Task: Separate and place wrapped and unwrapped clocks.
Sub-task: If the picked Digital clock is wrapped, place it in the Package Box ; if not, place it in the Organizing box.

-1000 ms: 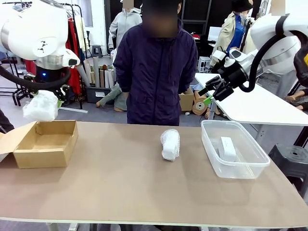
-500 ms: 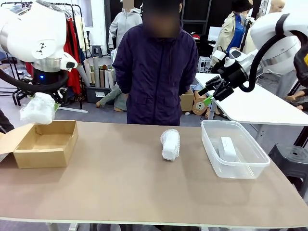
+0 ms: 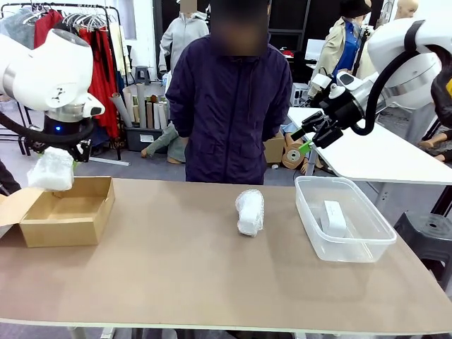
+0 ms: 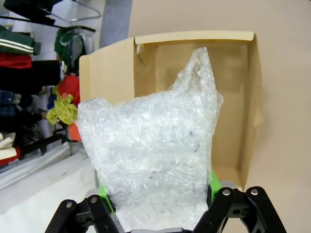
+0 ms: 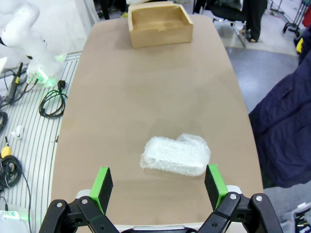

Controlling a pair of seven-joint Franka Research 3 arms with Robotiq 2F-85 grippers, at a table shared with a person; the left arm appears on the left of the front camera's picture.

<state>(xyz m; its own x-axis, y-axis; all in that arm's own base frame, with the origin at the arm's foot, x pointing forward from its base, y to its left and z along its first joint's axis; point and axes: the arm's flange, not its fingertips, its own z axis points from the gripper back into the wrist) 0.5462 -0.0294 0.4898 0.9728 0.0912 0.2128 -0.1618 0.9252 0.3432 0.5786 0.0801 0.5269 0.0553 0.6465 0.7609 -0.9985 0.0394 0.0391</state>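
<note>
My left gripper (image 3: 65,157) is shut on a wrapped clock (image 3: 51,169), a bundle in crinkly translucent wrap, held just above the far left corner of the open cardboard box (image 3: 67,212). The left wrist view looks down past the wrapped clock (image 4: 150,145), clamped in my left gripper (image 4: 158,194), into the box (image 4: 243,97). A second wrapped clock (image 3: 249,210) lies at mid-table, and it lies below my open right gripper (image 5: 159,187) as a bundle (image 5: 176,155). The right gripper (image 3: 311,141) hangs high at the right. The unwrapped clock (image 3: 333,217) lies in the clear plastic bin (image 3: 353,251).
A person in a dark jacket (image 3: 229,106) stands at the far edge of the table, behind its middle. The cardboard box (image 5: 159,24) has a flap folded out on its left side. A white table (image 3: 381,155) stands behind the right end.
My left arm has carried the wrapped clock leftward and lower, closer to the box's far left corner. The right arm and the things on the table have stayed put.
</note>
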